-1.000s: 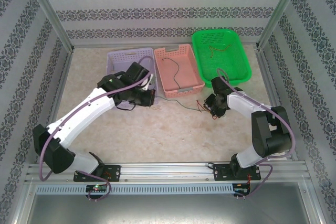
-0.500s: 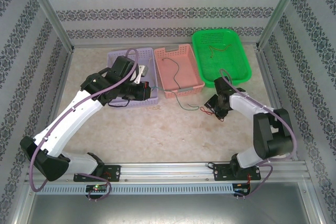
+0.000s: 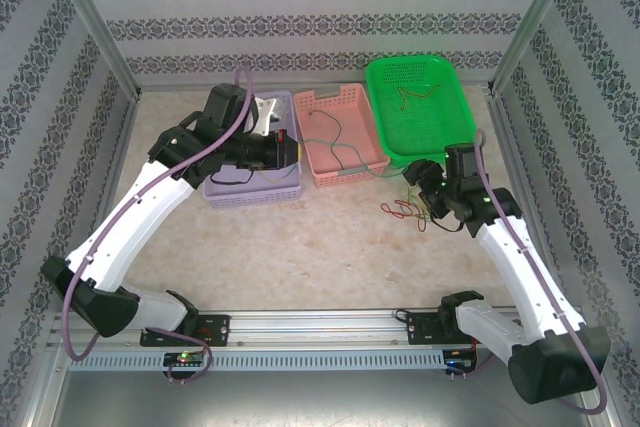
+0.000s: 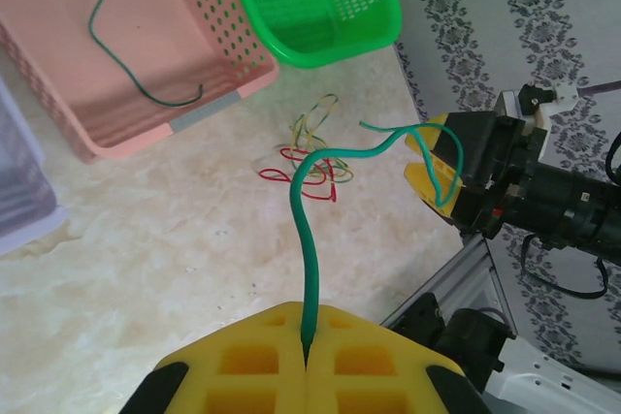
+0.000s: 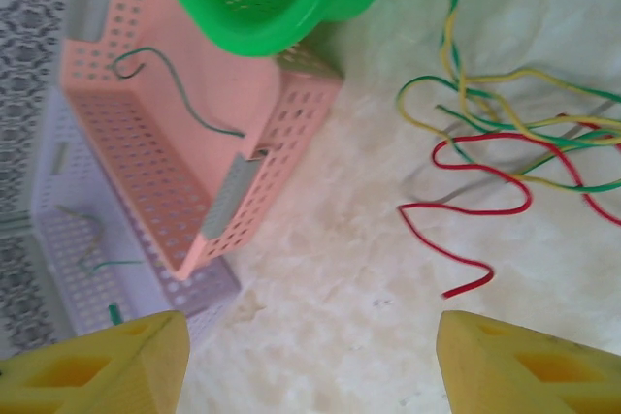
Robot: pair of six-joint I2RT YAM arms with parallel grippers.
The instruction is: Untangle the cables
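Top external view: the left arm (image 3: pixel 150 207) has lifted since a second ago. Then its wrist sat lower over the lilac basket (image 3: pixel 250 193); now it hangs over that basket, pointing right toward the pink basket (image 3: pixel 345 175). The left jaws are pressed together on a green cable (image 4: pixel 309 239). In the left wrist view the cable rises from between the yellow pads and bends right, and its free end curls in front of the right arm's yellow fingers (image 4: pixel 434 157). I cannot tell whether it touches them. Earlier this cable lay stretched low across the surface (image 3: pixel 300 267) between the two arms.

A dark cable (image 3: pixel 335 132) lies inside the pink basket. In front of the baskets the middle of the surface is bare down to the near rail (image 3: pixel 320 327), the widest free room.

A tangle of red, yellow and green cables (image 3: pixel 405 209) lies loose on the surface. It is just off the near corner of the green basket (image 3: pixel 455 117), beside the right jaws. More thin cables (image 3: pixel 415 92) rest in that basket.

The right arm (image 3: pixel 510 247), folded tight with its elbow by the right wall before, now has its elbow back at the near right corner. Its wrist has moved back toward the green basket. The right jaws, nearly closed earlier, stand spread wide, holding nothing, and the tangle (image 5: pixel 505 152) lies ahead of them.
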